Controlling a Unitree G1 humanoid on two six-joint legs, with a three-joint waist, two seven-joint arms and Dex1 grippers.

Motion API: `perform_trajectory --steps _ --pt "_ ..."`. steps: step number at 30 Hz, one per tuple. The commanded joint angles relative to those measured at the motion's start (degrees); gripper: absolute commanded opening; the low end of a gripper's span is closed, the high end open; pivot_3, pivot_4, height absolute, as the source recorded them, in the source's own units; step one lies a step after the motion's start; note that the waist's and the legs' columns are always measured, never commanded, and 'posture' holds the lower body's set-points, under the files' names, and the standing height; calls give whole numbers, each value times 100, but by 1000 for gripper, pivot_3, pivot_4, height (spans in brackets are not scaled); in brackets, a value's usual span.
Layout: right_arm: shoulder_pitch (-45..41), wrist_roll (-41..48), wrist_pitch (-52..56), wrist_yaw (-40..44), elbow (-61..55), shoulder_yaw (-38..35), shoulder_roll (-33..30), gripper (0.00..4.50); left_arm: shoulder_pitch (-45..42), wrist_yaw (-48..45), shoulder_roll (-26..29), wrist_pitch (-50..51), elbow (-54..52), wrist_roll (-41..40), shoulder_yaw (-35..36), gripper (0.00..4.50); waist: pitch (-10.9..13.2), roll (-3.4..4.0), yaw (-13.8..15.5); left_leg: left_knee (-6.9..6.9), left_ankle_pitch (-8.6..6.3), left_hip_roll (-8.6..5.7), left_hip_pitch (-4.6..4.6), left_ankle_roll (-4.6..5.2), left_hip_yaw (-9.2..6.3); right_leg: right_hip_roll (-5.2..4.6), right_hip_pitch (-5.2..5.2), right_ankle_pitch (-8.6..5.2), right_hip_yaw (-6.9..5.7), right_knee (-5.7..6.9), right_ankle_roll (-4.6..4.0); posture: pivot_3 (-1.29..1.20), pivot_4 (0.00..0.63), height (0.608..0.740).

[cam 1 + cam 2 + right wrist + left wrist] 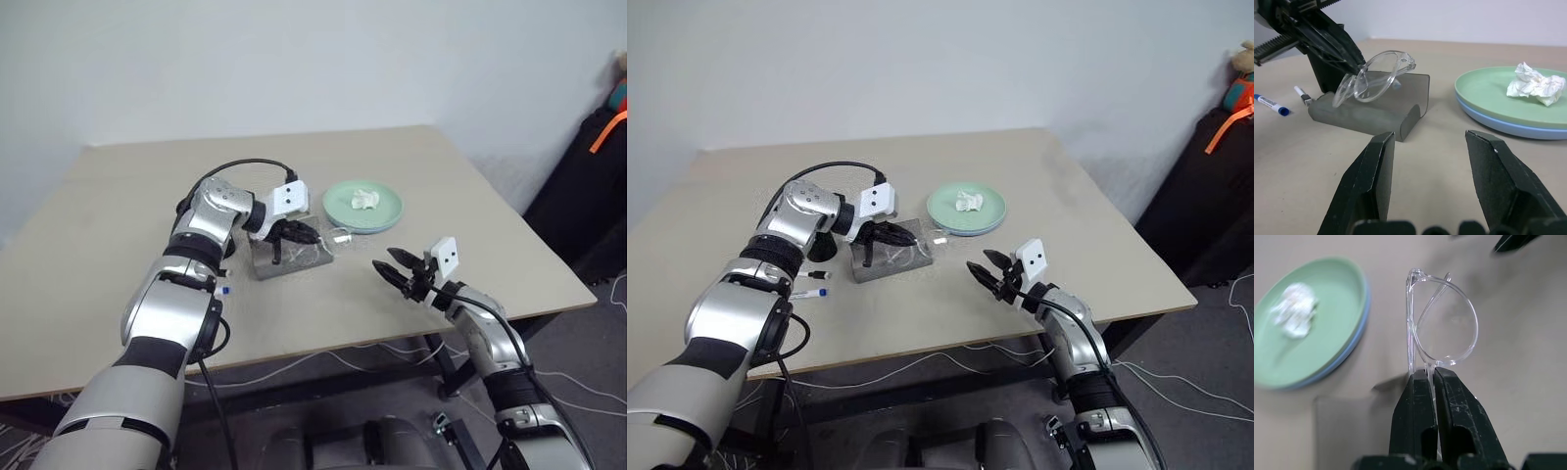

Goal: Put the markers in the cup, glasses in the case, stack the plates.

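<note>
My left gripper (pixel 309 235) is shut on the clear glasses (pixel 1444 328) and holds them by the frame just above the grey case (pixel 1371 110). The case lies open on the table. Beyond it, the pale green plate (pixel 1488 90) sits stacked on the light blue plate (pixel 1508 128). Two markers lie left of the case, one with a blue cap (pixel 1271 104) and one white with black ends (pixel 1303 94). The black cup (pixel 823 247) stands left of the case, partly hidden by my left arm. My right gripper (pixel 1427 139) is open and empty, to the right of the case.
A crumpled white paper wad (pixel 1535 83) lies on the green plate. Cables run across the floor below the table's near edge (pixel 323 348). A dark bag (pixel 588 186) stands off the table's right side.
</note>
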Motion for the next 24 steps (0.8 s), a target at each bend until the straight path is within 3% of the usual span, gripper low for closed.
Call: perform_trajectory --steps 1,14,24 --pt "-164 76 -91 126 -125 -70 12 2496 -315 763 135 -314 128 386 -175 30 0 0 0 0 0 0 0 0 0 0 0 0 0 0 0 0 0 740" --pt "-52 113 -15 270 -268 -61 19 2496 -102 1885 100 -598 570 1093 -572 30 0 0 0 -1 -1 0 0 -1 2 -1 -1 1 0 0 1 0 0 740" --pt "-41 91 -31 237 -258 -59 50 2496 113 2043 8 -517 640 1237 -594 30 0 0 1 -1 -1 0 0 -1 4 -1 -2 1 0 1 2 0 0 740"
